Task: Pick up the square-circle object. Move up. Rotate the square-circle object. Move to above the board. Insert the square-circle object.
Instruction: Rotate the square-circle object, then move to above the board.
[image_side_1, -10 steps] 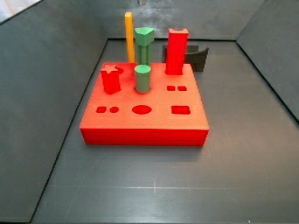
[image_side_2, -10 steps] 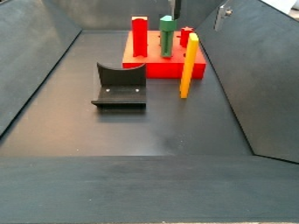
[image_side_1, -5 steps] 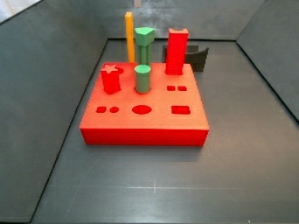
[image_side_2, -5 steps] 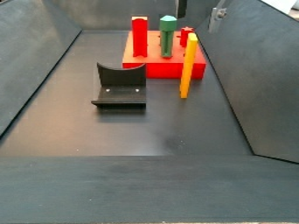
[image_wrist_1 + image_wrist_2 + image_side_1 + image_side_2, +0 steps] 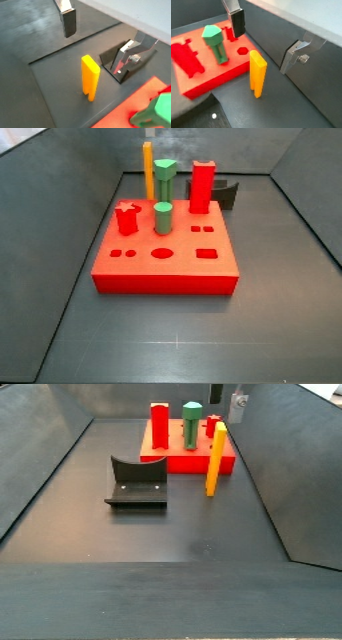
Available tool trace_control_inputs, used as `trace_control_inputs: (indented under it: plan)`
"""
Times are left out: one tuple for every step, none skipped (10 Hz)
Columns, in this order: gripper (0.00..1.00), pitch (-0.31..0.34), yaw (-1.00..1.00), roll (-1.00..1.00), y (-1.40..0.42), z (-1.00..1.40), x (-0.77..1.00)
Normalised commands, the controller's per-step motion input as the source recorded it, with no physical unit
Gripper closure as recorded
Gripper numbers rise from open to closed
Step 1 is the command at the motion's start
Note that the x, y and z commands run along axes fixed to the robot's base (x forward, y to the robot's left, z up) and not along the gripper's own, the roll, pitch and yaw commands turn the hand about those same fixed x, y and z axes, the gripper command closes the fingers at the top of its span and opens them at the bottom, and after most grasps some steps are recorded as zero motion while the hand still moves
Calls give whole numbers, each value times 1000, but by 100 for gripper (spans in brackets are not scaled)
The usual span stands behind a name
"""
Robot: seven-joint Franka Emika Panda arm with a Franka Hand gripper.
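The square-circle object [image 5: 214, 459] is a slim orange-yellow bar that stands upright on the floor beside the board [image 5: 187, 462], forked end down. It shows in both wrist views [image 5: 90, 77] [image 5: 258, 72] and behind the board in a side view [image 5: 147, 168]. The board [image 5: 167, 263] is a thick red slab with dark holes. My gripper [image 5: 241, 400] hangs high above and beyond the bar, apart from it. Both gripper fingers show in each wrist view [image 5: 68, 22] [image 5: 237, 22], with nothing held.
Two green pegs [image 5: 163, 216] [image 5: 164, 173], a red star peg [image 5: 127, 218] and a tall red pillar [image 5: 202, 186] stand in the board. The fixture [image 5: 138, 481] stands on the floor left of the bar. A silver gripper finger shows near the wall. Grey walls surround the floor.
The gripper has turned in place at the top of a side view. The bar, board and fixture have not moved.
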Motion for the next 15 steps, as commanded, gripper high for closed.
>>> trace_control_inputs:
  plan:
    - [0, 42, -720, 23, 16, -29, 39]
    - [0, 41, -485, 22, 16, -28, 39]
    - [0, 41, -253, 22, 16, -28, 39]
    - [0, 41, -162, 22, 0, -1000, 0]
    - [0, 31, -110, 22, 1, -1000, 9]
    - [0, -5, -75, 21, 3, -1000, 23]
    - [0, -23, -62, 16, 7, -941, 15]
    - [0, -41, -56, 12, 9, -782, 9]
    - [0, -53, -51, 4, 9, -567, 2]
    - [0, -56, -48, -2, 10, -406, 8]
    - [0, -50, -46, -8, 10, -252, 12]
    - [100, -47, -44, -15, 0, 0, 0]
    - [100, -248, -127, -217, 108, 1000, 161]
    - [100, -221, -122, -219, 108, 1000, 153]
    - [100, -173, -105, -222, 106, 1000, 142]
